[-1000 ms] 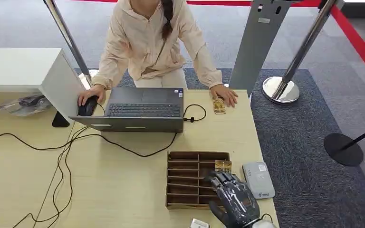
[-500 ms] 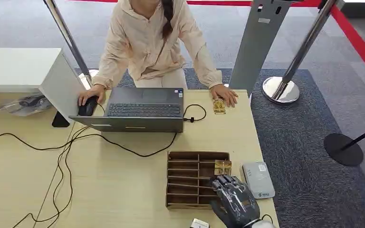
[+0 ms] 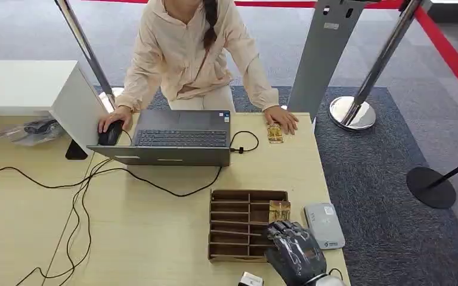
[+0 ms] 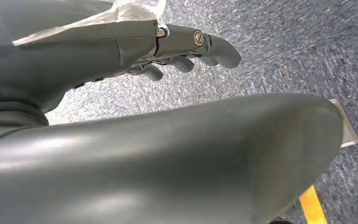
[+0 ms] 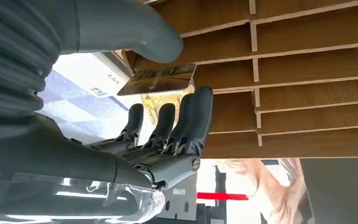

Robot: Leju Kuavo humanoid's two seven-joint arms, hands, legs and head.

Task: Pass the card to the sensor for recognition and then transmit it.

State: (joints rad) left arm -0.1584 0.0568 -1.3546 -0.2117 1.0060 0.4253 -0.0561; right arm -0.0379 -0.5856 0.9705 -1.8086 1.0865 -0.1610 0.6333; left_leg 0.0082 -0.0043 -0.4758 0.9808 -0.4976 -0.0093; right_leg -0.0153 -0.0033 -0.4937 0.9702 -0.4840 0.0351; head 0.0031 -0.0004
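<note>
Gold-printed and thin, the card (image 3: 279, 210) is standing on edge in a right-hand slot of the wooden organizer (image 3: 234, 225), lower centre of the head view. I judge it light, stiff and slick, best pinched by its exposed upper edge. The right robot hand (image 3: 294, 252) is hovering just below it, fingers half open and closing near the card's edge; since a second ago it is sitting slightly lower in frame. The left robot hand (image 4: 177, 51) is hanging loosely open, holding nothing. The card reader (image 3: 324, 225) is lying just right of the organizer

No legible text on anything
</note>
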